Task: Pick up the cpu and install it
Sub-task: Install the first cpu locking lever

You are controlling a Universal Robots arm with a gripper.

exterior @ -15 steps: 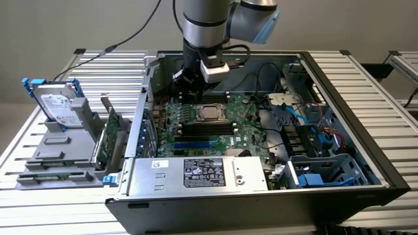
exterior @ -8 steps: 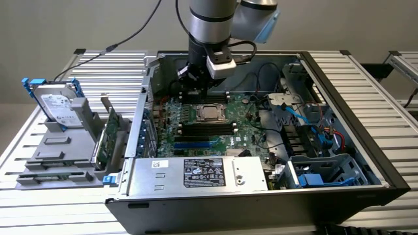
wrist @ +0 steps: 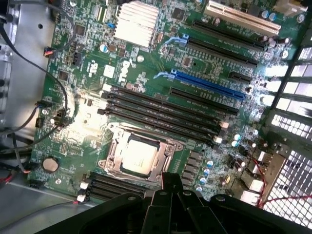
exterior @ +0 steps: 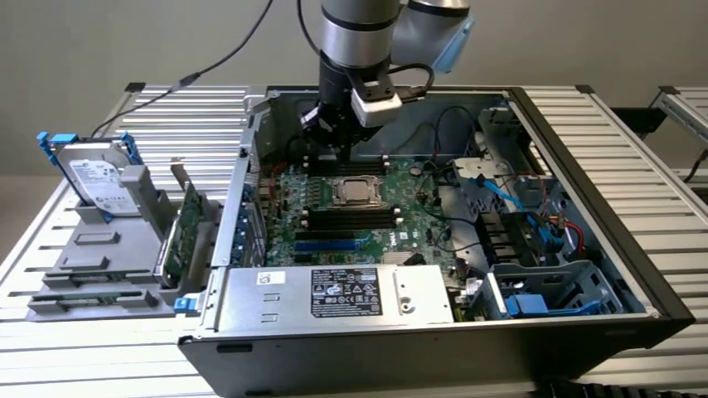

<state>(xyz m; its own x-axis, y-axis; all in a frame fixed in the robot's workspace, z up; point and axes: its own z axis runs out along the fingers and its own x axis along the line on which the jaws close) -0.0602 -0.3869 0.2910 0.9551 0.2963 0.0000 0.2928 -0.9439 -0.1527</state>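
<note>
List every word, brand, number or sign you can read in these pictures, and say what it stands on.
Only DELL, on the motherboard, reads for certain.
Power supply label: print too small.
Hard drive label: too small.
Other motherboard markings: blurred.
cpu top: no readable text.

We see a plain grey wall (exterior: 133, 41) at 12 o'clock. Below it, a table (exterior: 652, 174) of ribbed aluminium slats runs from 9 to 3 o'clock. A second slatted bench (exterior: 688, 108) sits at 2 o'clock. Light is even and soft.
</note>
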